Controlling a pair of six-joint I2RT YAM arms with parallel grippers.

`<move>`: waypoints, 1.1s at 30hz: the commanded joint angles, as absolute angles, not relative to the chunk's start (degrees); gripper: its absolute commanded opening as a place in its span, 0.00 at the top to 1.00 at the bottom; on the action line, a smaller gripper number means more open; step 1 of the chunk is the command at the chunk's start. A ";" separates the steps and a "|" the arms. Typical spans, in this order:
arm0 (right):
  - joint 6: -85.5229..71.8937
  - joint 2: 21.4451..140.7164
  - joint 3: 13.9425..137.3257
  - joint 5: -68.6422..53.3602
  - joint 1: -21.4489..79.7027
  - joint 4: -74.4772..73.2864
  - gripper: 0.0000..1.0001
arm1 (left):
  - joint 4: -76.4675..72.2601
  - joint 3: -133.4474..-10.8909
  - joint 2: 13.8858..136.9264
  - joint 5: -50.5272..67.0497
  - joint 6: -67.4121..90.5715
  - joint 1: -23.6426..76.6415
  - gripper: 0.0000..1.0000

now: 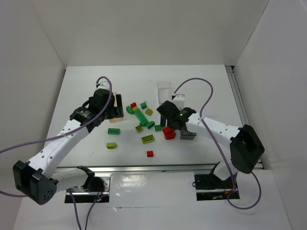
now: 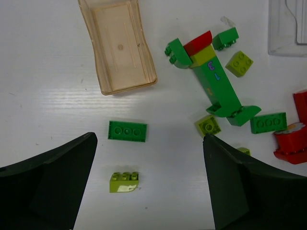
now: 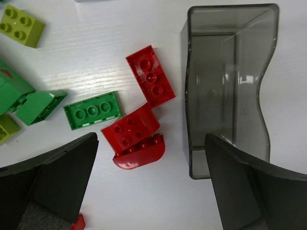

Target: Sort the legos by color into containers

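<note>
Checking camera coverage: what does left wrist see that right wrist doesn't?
Left wrist only: tan box, with a flat green brick and a lime brick near it. Right wrist only: grey box, empty. Both: the red bricks and the green three-stud brick beside them.

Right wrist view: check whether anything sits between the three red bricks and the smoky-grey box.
Nothing visible does. The long red brick, the middle red brick and the curved red brick lie beside the smoky-grey box, with only bare table between them and its wall. The green brick lies on their other side.
</note>
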State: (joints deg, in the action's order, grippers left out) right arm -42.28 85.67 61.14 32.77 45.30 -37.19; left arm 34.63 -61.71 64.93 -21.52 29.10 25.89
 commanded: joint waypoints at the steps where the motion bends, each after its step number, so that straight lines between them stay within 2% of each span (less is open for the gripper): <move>1: -42.19 86.22 61.35 33.22 46.58 -34.98 0.01 | 33.22 -61.00 66.27 -17.66 31.29 25.49 0.00; 9: -40.26 86.15 60.48 29.63 48.95 -31.91 0.01 | 33.92 -59.68 66.00 -21.35 34.62 25.49 0.00; 14: -35.86 79.64 53.80 17.96 52.29 -21.13 0.01 | 37.08 -60.29 67.06 -19.78 34.63 25.49 0.00; 19: -35.33 76.20 47.56 8.54 54.92 -18.37 0.01 | 38.32 -57.40 65.22 -18.55 38.49 25.49 0.07; 24: -35.33 78.57 47.55 11.23 61.51 -19.59 0.01 | 37.79 -56.69 63.54 -18.54 39.02 24.96 0.08; 28: -35.33 84.70 53.08 11.78 65.99 -21.61 0.01 | 37.79 -57.83 64.07 -15.30 39.02 24.96 0.07; 33: -38.50 90.87 56.24 14.15 67.06 -23.90 0.01 | 37.27 -57.83 65.13 -14.68 38.50 24.96 0.05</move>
State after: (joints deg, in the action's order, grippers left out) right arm -36.77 88.82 53.32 11.92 66.89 -22.48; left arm 38.06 -56.58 65.06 -16.10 37.95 25.21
